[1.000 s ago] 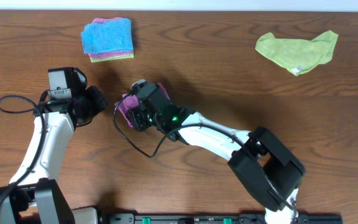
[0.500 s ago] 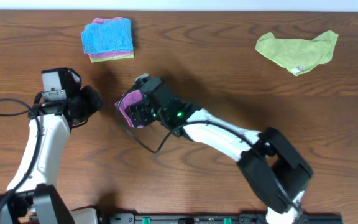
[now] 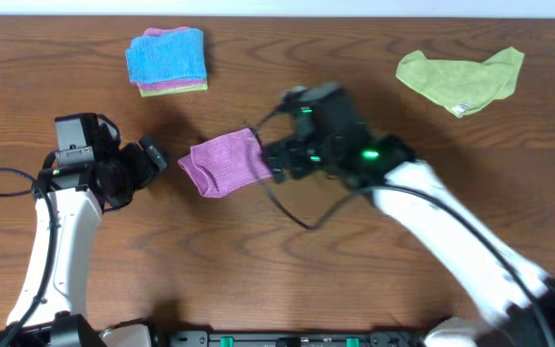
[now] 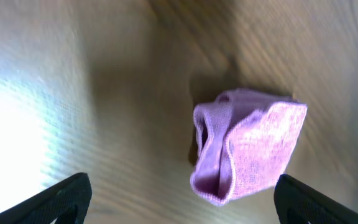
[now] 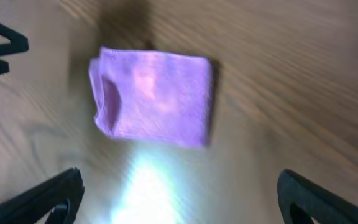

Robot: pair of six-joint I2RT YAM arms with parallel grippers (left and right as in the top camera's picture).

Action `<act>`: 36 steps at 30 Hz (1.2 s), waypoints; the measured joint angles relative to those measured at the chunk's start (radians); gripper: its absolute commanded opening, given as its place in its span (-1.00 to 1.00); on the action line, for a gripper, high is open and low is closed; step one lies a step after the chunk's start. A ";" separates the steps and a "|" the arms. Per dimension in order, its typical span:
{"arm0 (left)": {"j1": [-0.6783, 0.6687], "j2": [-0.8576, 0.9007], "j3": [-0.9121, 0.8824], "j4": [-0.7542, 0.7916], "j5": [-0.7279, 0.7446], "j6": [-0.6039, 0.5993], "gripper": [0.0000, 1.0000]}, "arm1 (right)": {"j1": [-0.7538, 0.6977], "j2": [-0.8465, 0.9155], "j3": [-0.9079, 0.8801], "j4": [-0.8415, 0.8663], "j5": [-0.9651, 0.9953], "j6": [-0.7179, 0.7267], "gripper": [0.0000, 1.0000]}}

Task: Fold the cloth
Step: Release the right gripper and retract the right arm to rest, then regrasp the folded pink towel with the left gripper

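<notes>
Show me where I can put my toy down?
Bare wood lies between the blue-topped cloth stack and the lime-green cloth, and on the near side of the purple cloth. It is crowded beside that cloth, flanked by the left gripper and right gripper.

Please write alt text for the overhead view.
A folded purple cloth lies on a wooden table between two grippers: the right gripper near its right edge, the left gripper apart on its left. A stack of folded cloths, blue on top, and a crumpled green cloth lie behind.

folded purple cloth (image 5: pixel 151 96), flat on wooden table (image 5: pixel 291 62)
</notes>
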 measured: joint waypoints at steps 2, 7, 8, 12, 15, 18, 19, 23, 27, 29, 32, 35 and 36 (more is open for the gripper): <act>0.000 0.000 0.000 -0.014 0.018 -0.007 0.91 | -0.048 -0.078 -0.004 -0.083 -0.006 -0.035 0.99; 0.000 -0.001 0.000 -0.027 0.058 -0.034 0.91 | -0.174 -0.345 -0.160 -0.123 -0.013 -0.076 0.98; 0.000 -0.001 0.000 -0.028 0.068 -0.037 0.90 | -0.204 -0.439 -0.230 -0.126 -0.014 -0.079 0.99; 0.000 -0.002 0.000 -0.034 0.101 -0.056 0.90 | -0.261 -0.699 -0.400 -0.140 -0.015 -0.074 0.98; 0.000 -0.002 0.000 -0.037 0.127 -0.060 0.91 | -0.285 -0.882 -0.505 -0.173 -0.010 -0.040 0.98; 0.000 -0.002 0.000 -0.055 0.150 -0.065 0.90 | -0.293 -1.021 -0.587 -0.227 0.027 0.027 0.98; 0.000 -0.002 0.000 -0.060 0.155 -0.068 0.91 | -0.293 -1.061 -0.612 -0.238 0.042 0.050 0.99; 0.000 -0.002 0.001 -0.079 0.188 -0.078 0.90 | -0.295 -1.206 -0.692 -0.286 0.126 0.134 0.98; 0.000 -0.002 0.001 -0.082 0.212 -0.079 0.90 | -0.295 -1.251 -0.702 -0.290 0.204 0.165 0.99; -0.004 -0.002 0.000 -0.082 0.224 -0.079 0.91 | -0.295 -1.252 -0.703 -0.288 0.250 0.173 0.98; -0.011 -0.002 -0.003 -0.075 0.231 -0.079 0.90 | -0.295 -1.252 -0.703 -0.278 0.285 0.181 0.98; -0.013 -0.002 -0.035 -0.058 0.234 -0.083 0.90 | -0.295 -1.252 -0.703 -0.272 0.304 0.185 0.98; -0.013 -0.002 -0.057 -0.038 0.236 -0.088 0.90 | -0.295 -1.252 -0.703 -0.272 0.307 0.185 0.98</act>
